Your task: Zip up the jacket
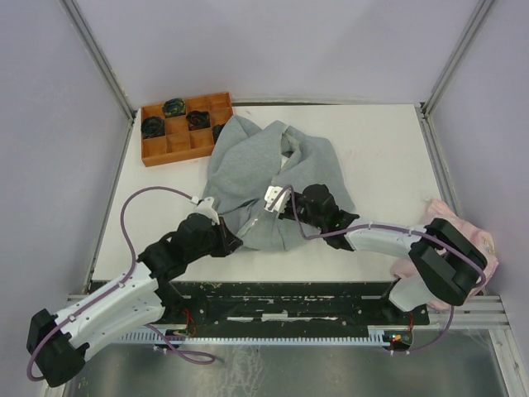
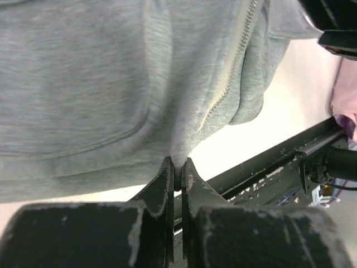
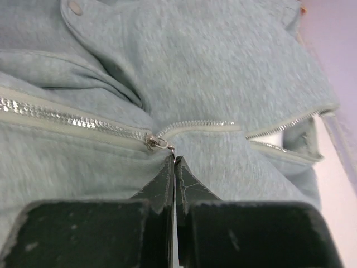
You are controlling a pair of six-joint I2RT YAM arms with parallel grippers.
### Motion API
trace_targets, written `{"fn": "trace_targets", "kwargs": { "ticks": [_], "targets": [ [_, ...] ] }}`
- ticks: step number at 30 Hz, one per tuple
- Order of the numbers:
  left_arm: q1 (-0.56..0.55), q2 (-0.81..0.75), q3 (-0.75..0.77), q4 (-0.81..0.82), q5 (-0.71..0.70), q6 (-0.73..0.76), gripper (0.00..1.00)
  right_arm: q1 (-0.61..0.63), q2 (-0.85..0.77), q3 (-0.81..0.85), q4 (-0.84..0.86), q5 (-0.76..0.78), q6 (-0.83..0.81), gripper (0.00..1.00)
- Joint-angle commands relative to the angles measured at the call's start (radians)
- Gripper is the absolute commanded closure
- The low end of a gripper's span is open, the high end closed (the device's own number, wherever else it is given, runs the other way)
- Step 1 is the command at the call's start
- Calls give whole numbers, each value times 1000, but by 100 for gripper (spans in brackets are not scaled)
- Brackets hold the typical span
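Both were pinched shut: left gripper (image 2: 177, 166) held the near hem (image 2: 167, 149), right gripper (image 3: 174, 162) the zipper pull (image 3: 162, 144) (best place to tug). The soft, floppy jacket (image 1: 273, 178) lay in the middle of the table (image 1: 384, 157).

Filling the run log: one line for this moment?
left gripper shut on jacket hem; right gripper shut on zipper pull; zipper partly closed

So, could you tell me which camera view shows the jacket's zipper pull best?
The right wrist view: the zipper pull sits sharp and close at the right gripper tips. The left wrist view shows only zipper teeth; the top view is too far to show it.
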Motion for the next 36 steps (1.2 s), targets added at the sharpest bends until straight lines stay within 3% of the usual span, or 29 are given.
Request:
{"fn": "trace_targets", "kwargs": {
  "ticks": [1,10,17,21,24,30,36],
  "targets": [
    [-5,18,104,-152,-134,20,97,-79,-103,63,-32,164,-77,100],
    [-3,163,523,-283,-394,287,97,-145,-278,268,-302,156,-194,100],
    [-2,235,825,-314,-477,445,97,-155,-389,456,-523,116,-254,100],
    [-2,227,776,-271,-487,451,97,-154,-434,447,-601,60,-231,100],
    [2,226,672,-245,-473,409,97,-154,-449,344,-596,28,-186,100],
    [36,214,472,-195,-467,307,97,-154,-436,143,-437,100,-65,100],
    [107,239,419,-207,-485,279,97,-186,-365,110,-385,196,-10,100]
  ]
}}
